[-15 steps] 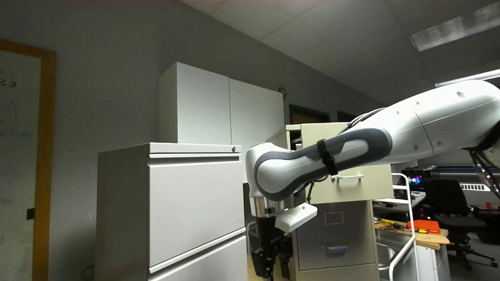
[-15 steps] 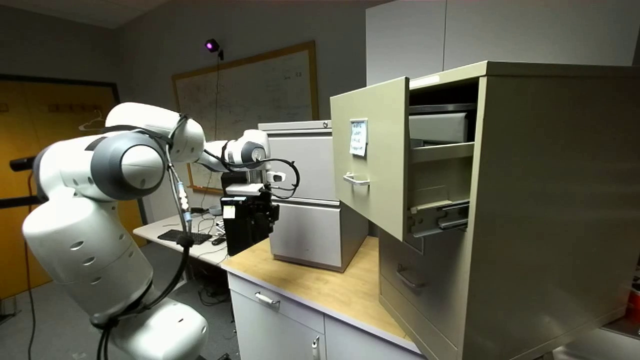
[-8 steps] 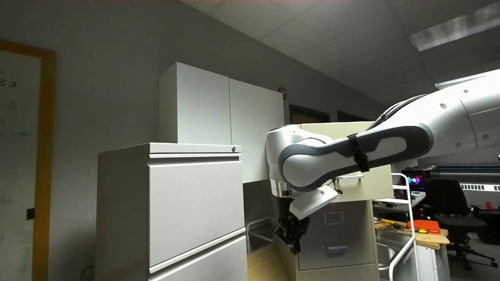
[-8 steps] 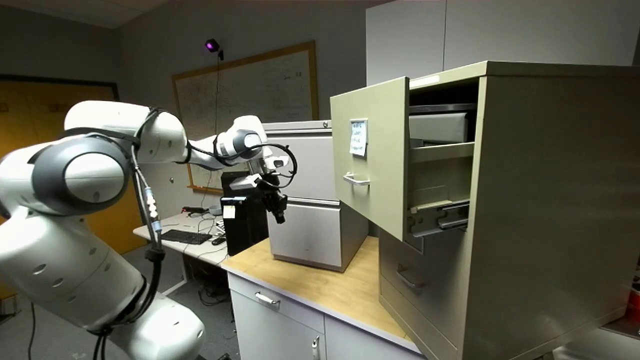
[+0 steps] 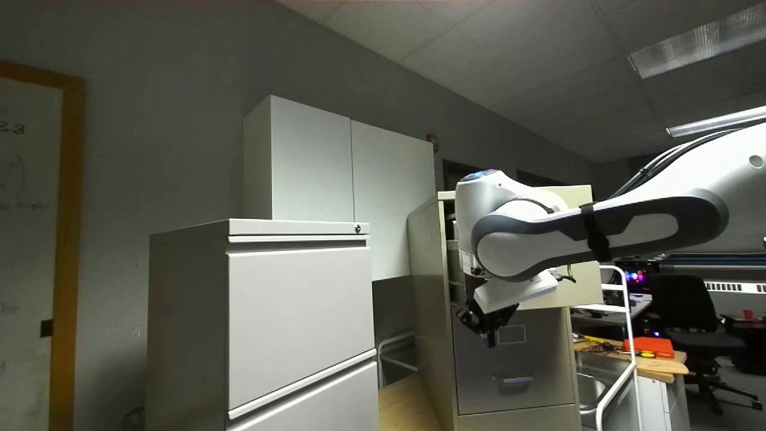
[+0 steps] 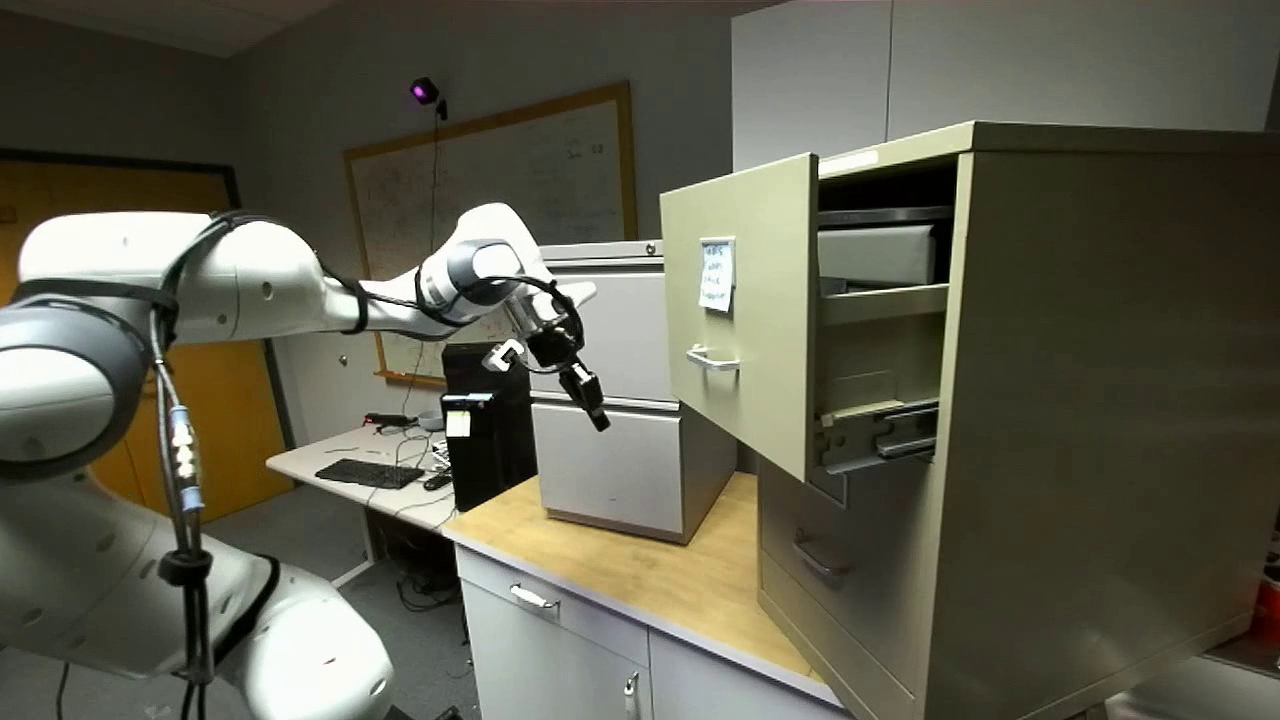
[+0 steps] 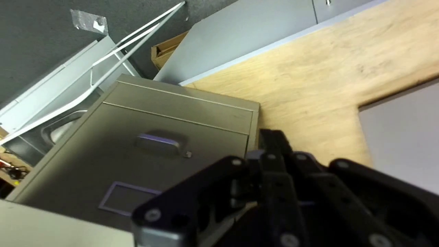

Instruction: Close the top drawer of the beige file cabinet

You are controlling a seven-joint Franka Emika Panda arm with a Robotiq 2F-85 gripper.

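Observation:
The top drawer [image 6: 770,350] of the beige file cabinet [image 6: 1090,400] stands pulled out, with a silver handle [image 6: 712,360] and a paper label on its front. In an exterior view the arm covers much of the drawer front [image 5: 581,290]. My gripper [image 6: 600,422] hangs tilted downward to the side of the drawer front, apart from it in that picture and a little lower than the handle. In the wrist view, the gripper [image 7: 274,137] has its fingers together with nothing between them. A pale strip of the drawer [image 7: 51,226] shows at lower left there.
A pale grey lateral cabinet [image 6: 612,465] stands behind the gripper on a wooden counter [image 6: 640,550]. Below the open drawer is a closed lower drawer [image 5: 514,371]. A white rail [image 5: 619,386] runs beside the beige cabinet, and a white cupboard [image 5: 311,167] rises behind.
My gripper has risen, tilted its fingers toward the beige cabinet and come nearer to the drawer in the pictures. Its fingers have come together. The drawer has stayed put.

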